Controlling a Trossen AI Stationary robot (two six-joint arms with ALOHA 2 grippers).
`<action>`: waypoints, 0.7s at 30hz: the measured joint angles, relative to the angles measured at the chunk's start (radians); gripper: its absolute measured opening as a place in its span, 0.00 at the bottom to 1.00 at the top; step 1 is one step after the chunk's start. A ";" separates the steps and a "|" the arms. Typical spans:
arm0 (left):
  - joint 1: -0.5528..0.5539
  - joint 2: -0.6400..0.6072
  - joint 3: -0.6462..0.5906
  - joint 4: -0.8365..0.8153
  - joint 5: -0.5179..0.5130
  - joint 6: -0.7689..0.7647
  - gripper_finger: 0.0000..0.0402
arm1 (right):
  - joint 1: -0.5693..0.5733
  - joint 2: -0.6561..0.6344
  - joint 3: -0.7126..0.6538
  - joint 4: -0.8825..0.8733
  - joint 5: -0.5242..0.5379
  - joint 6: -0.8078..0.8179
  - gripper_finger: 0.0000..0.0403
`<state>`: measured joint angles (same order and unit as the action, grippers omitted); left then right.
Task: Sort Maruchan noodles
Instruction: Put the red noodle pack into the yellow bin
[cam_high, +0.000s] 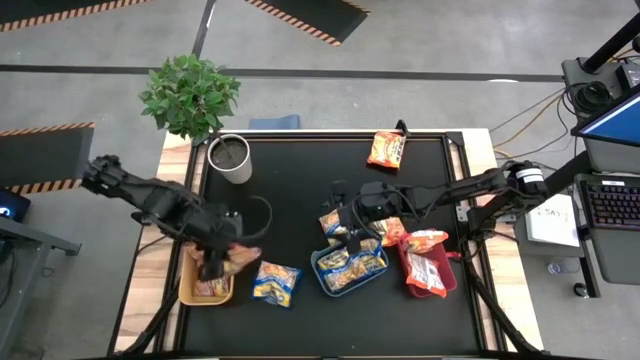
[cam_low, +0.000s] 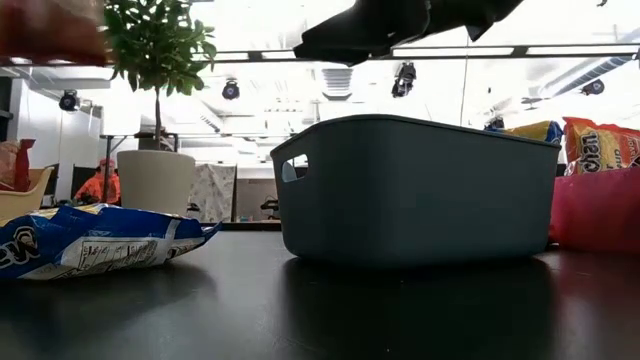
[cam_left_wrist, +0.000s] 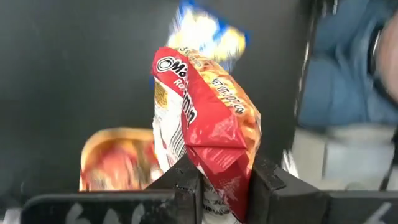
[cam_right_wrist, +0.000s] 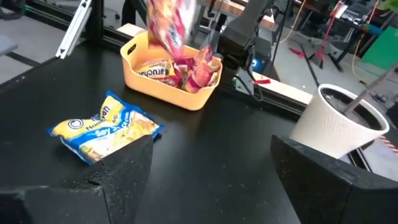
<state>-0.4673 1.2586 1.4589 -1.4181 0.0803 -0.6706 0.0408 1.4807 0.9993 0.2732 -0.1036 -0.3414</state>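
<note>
your left gripper (cam_left_wrist: 217, 186) is closed on a red packet (cam_left_wrist: 208, 118), pinching it at one end, and it hangs over the yellow tray (cam_high: 205, 290), where more red packets already lie. your right gripper (cam_high: 345, 222) has its fingers wide apart and holds nothing; it is above the blue tray (cam_high: 350, 272), which has blue-and-yellow packets in it. the red tray (cam_high: 425, 275) holds orange ones. one blue-and-yellow packet (cam_high: 276, 283) lies loose on the table between the yellow and blue trays, and one orange packet (cam_high: 386, 149) lies alone at the far edge. i think these packets are light, with soft crinkly film that is a little slippery, and the noodles inside may break. so take the packet by its sealed end or across the short side, and do not press hard on the middle.
</note>
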 joint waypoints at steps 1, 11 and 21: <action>-0.023 0.024 0.032 -0.045 0.015 -0.005 0.12 | -0.002 0.003 0.000 0.001 0.000 0.001 0.78; -0.268 0.170 0.081 -0.151 0.155 0.011 0.12 | -0.004 0.015 0.000 -0.009 -0.001 0.028 0.78; -0.355 0.223 -0.024 -0.153 0.112 -0.012 0.12 | 0.007 0.015 0.000 -0.012 -0.008 0.062 0.78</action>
<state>-0.8227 1.4820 1.4353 -1.5711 0.1922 -0.6823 0.0479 1.4960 0.9989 0.2611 -0.1120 -0.2798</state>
